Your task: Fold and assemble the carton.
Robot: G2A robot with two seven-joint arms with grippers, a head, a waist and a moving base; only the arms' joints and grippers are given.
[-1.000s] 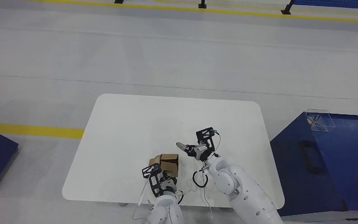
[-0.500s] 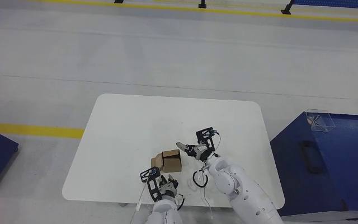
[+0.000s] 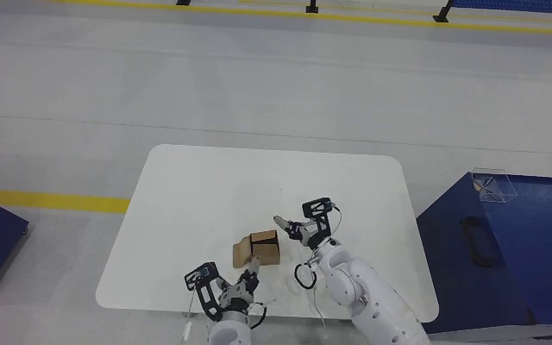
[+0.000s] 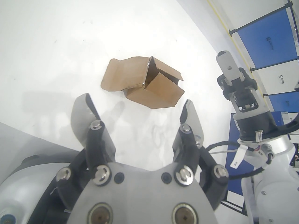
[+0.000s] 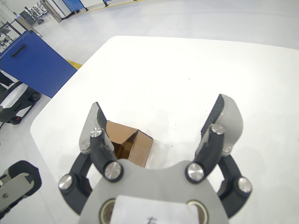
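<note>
**Cardboard carton lying free between two spread grippers**

The carton (image 3: 259, 248) is standing upright near the edge of the table (image 3: 216, 181) closest to the robot. It is unheld, its flaps are unfolded, and its open mouth is turned upward. The right gripper (image 5: 160, 102) is held spread just beside the carton, probably so that a flap can be pushed in. The left gripper (image 4: 135, 102), likewise spread and empty, is kept by the same edge, apart from the carton, seemingly placed to brace it.
</note>
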